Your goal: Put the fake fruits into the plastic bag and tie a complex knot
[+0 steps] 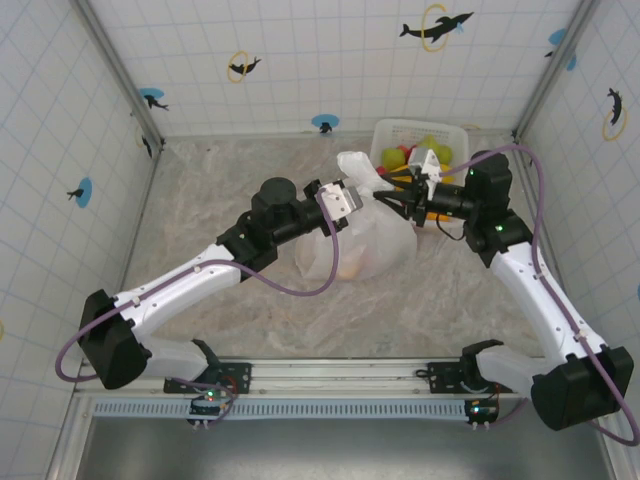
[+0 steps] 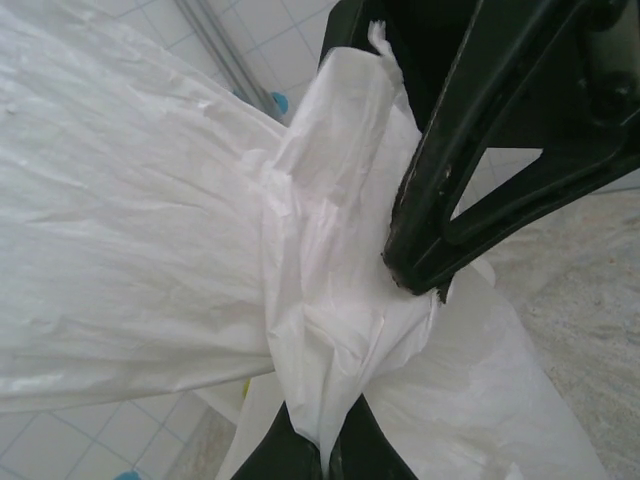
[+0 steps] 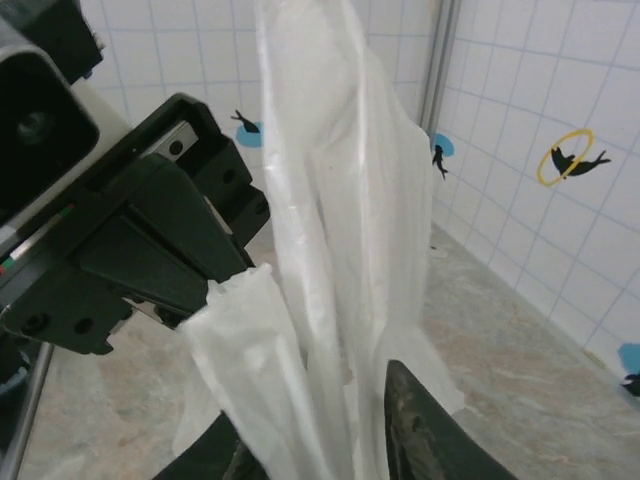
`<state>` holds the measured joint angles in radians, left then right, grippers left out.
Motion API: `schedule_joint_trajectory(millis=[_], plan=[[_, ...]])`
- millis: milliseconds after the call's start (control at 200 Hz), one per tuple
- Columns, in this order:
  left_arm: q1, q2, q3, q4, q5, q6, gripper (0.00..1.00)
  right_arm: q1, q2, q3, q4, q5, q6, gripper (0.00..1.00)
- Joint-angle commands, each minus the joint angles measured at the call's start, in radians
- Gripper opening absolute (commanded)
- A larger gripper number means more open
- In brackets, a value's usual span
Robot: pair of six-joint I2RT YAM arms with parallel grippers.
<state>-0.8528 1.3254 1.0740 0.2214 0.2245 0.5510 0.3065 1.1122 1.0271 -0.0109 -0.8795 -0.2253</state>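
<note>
Tiled walls (image 1: 300,70) with dolphin stickers (image 1: 435,28) close in a marbled tabletop (image 1: 250,330). At its middle sits the plastic bag (image 1: 380,240), bulging, with an orange shape among the fake fruits (image 1: 350,268) showing dimly through its side. More fruit, yellow and red, lies in the white basket (image 1: 392,128) behind it at the far right (so the filling looks unfinished to me, or those are spares). The bag's top is drawn up into twisted strands between the two arms, which I take for the knotting stage. The left gripper (image 1: 338,200) is clamped tight on one strand. From its wrist the plastic is seen pinched between the fingers (image 2: 290,455), held taut, I would judge, so that the other side has something to work against. The right gripper (image 1: 412,195) comes in from the opposite side, its fingers (image 3: 420,430) partway apart with a strand running between them. Whether they press it or merely straddle it I cannot tell.
</note>
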Motion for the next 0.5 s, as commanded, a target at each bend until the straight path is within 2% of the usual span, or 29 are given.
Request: schedule_joint_trajectory(millis=[0,65,120,230,345,495], plan=[[-0.002,-0.020,0.010,-0.004,0.006,0.020,0.00,0.005,-0.037,0.029,-0.044,-0.018,-0.040,0.58],[-0.003,-0.017,0.014,-0.005,0.011,0.023,0.00,0.010,-0.026,0.048,-0.074,0.000,-0.060,0.72],[-0.002,-0.013,0.016,-0.005,0.016,0.022,0.00,0.014,-0.010,0.060,-0.074,0.004,-0.064,0.79],[-0.002,-0.004,0.018,-0.007,0.013,0.025,0.00,0.032,0.042,0.109,-0.083,0.005,-0.065,0.82],[-0.003,0.000,0.024,-0.008,0.008,0.027,0.00,0.054,0.074,0.141,-0.085,0.001,-0.069,0.77],[-0.003,0.005,0.031,-0.013,-0.008,0.025,0.00,0.066,0.081,0.140,-0.106,-0.001,-0.077,0.57]])
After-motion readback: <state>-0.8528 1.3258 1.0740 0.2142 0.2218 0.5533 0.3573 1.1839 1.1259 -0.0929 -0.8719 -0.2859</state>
